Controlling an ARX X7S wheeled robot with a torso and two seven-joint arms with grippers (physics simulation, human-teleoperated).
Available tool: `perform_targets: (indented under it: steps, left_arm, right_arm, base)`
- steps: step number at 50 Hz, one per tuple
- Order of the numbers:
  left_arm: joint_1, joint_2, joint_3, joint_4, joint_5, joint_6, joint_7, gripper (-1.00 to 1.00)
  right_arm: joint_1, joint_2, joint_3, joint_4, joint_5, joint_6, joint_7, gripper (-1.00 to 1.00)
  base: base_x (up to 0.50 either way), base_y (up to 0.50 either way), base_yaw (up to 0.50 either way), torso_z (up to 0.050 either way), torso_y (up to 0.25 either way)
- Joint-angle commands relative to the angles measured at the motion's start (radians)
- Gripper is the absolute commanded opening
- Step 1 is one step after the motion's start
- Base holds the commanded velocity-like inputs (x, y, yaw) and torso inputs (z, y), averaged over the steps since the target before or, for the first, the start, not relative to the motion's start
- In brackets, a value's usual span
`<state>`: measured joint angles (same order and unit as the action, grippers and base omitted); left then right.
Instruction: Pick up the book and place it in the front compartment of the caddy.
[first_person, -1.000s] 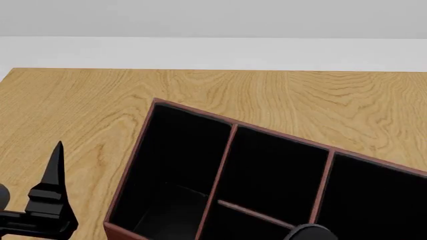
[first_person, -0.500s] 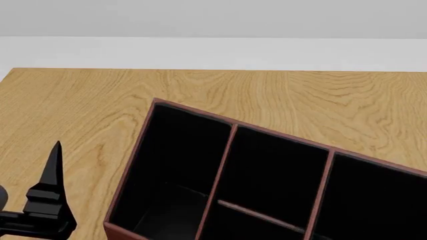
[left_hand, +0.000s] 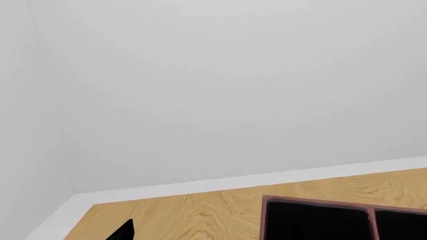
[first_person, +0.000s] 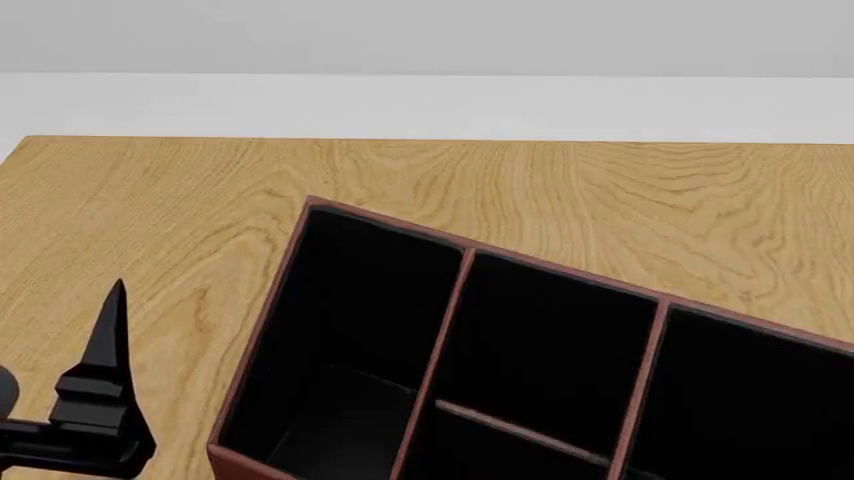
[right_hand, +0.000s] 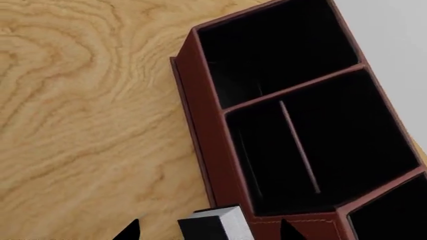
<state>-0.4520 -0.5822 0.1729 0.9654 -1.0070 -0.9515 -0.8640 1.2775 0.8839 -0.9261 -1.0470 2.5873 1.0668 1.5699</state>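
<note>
One book (right_hand: 215, 225) sits between the spread right tool's (right_hand: 208, 231) tips, beside the caddy (right_hand: 220, 165); grip unclear.

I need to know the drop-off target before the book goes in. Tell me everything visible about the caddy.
The caddy is a large box with red-brown, leather-look walls, stitched along one rim, and black lining. Thin red-brown dividers split it into several open cells; in the right wrist view one wide cell has a thinner partition inside. The cells look empty as far as can be seen. It sits upright and angled on the wooden table. The book's corner shows beside its outer wall; contact is unclear.
</note>
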Motion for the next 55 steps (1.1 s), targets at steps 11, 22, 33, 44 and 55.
perform_targets:
  steps: [11, 22, 33, 44, 55]
  left_arm:
    - [-0.003, -0.006, 0.022, -0.006, 0.010, 0.012, -0.005, 1.00]
    - [-0.003, -0.010, 0.030, -0.007, 0.010, 0.017, -0.011, 1.00]
    - [-0.007, -0.013, 0.039, -0.007, 0.009, 0.020, -0.016, 1.00]
    - [-0.011, -0.017, 0.044, -0.008, 0.004, 0.022, -0.024, 1.00]
    - [-0.014, -0.022, 0.049, -0.010, 0.002, 0.026, -0.028, 1.00]
  right_arm:
    - [-0.115, -0.013, -0.004, 0.017, -0.123, 0.037, -0.043, 1.00]
    - [-0.170, 0.005, 0.028, 0.058, -0.209, 0.094, -0.126, 1.00]
    - [-0.226, 0.010, 0.063, 0.104, -0.299, 0.153, -0.213, 1.00]
    - [-0.273, 0.006, 0.102, 0.142, -0.383, 0.195, -0.295, 1.00]
    - [-0.333, 0.005, 0.145, 0.169, -0.479, 0.227, -0.378, 1.00]
  base:
    - [0.00, 0.00, 0.00, 0.000, 0.000]
    - [0.00, 0.00, 0.00, 0.000, 0.000]
    - [0.00, 0.00, 0.00, 0.000, 0.000]
    - [0.00, 0.00, 0.00, 0.000, 0.000]
    - [0.00, 0.00, 0.00, 0.000, 0.000]
